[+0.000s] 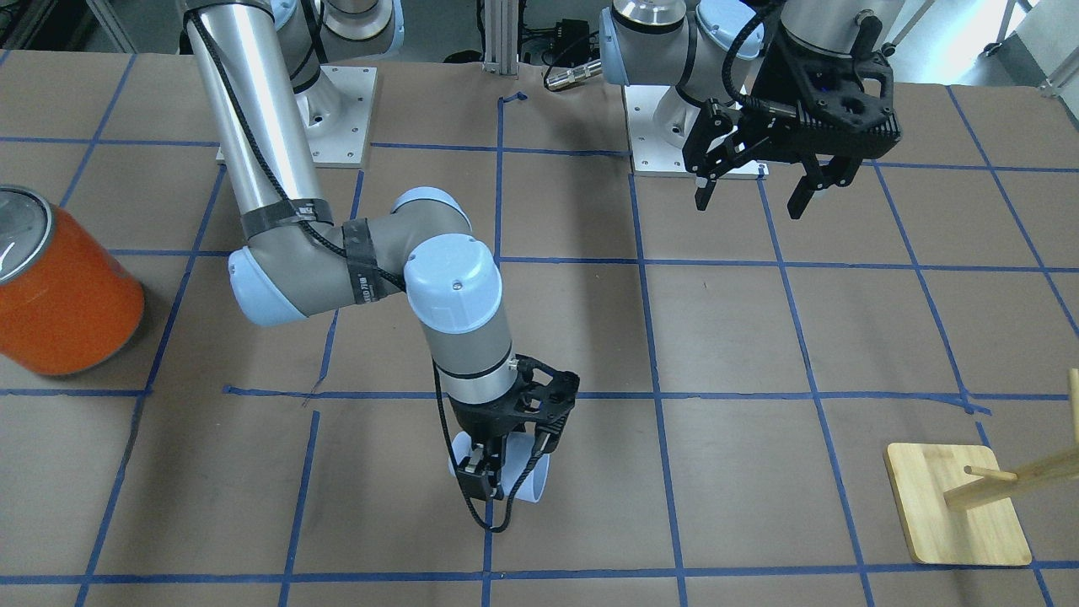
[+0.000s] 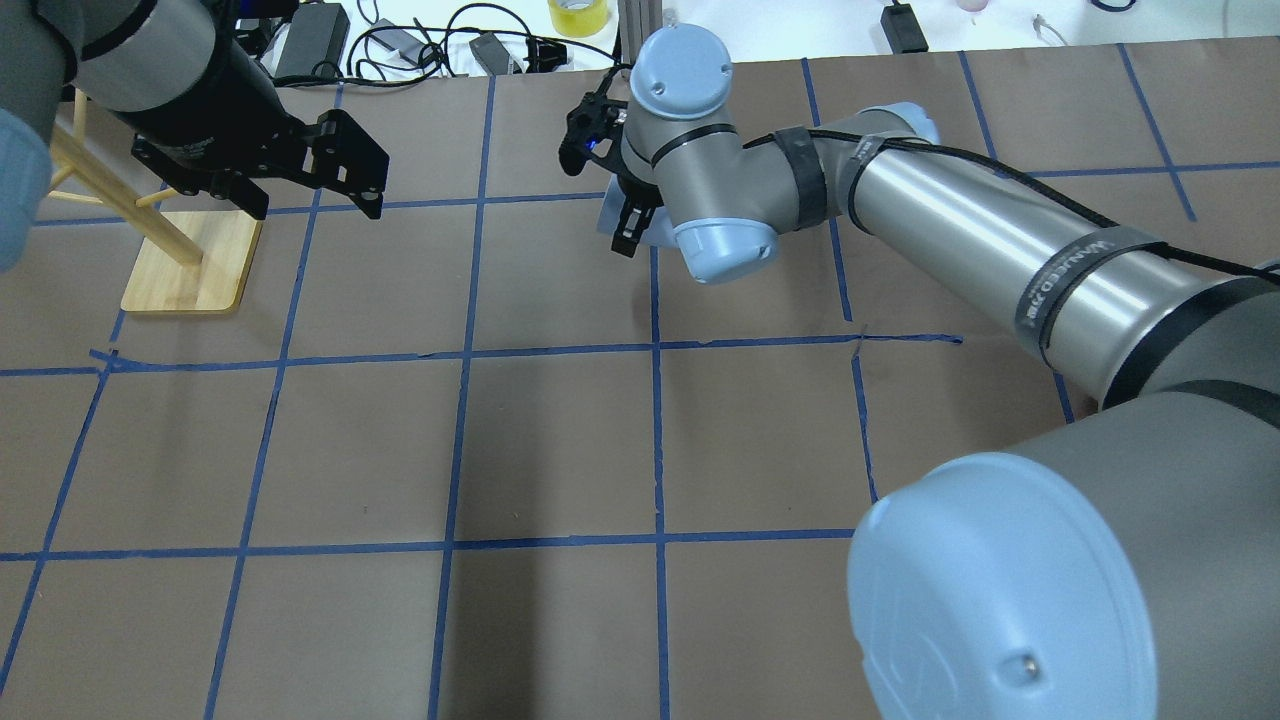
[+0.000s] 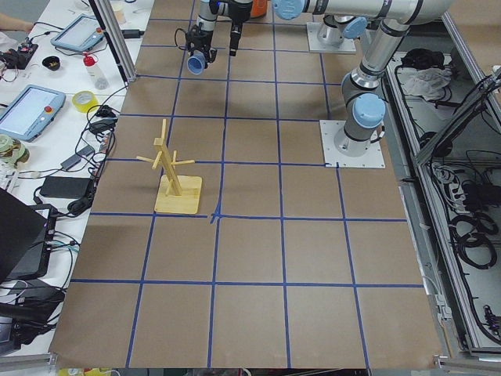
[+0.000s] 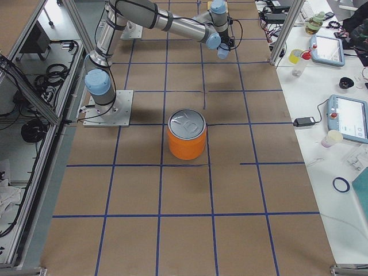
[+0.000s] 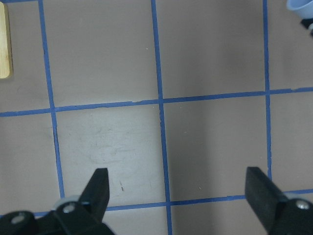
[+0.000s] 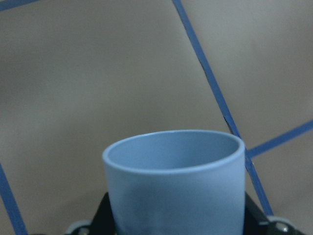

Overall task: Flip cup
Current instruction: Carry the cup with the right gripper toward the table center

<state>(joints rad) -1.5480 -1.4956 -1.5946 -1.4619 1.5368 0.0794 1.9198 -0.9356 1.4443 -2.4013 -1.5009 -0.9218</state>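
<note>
The pale lavender-blue cup (image 1: pixel 533 486) is held in my right gripper (image 1: pixel 496 496), which is shut on its lower body. The cup is tilted on its side a little above the table. The right wrist view looks along the cup (image 6: pixel 176 181) into its slightly darker open mouth, with fingers on either side of it. It also shows in the overhead view (image 2: pixel 610 214) and the exterior left view (image 3: pixel 197 63). My left gripper (image 1: pixel 750 198) is open and empty, well above the table and far from the cup. Its two fingertips (image 5: pixel 100 188) stand wide apart.
A large orange can (image 1: pixel 63 295) with a silver top stands on the robot's right side of the table. A wooden peg rack (image 1: pixel 957 514) on a square base stands on its left side, near the left gripper (image 2: pixel 315 205). Blue tape lines grid the brown table.
</note>
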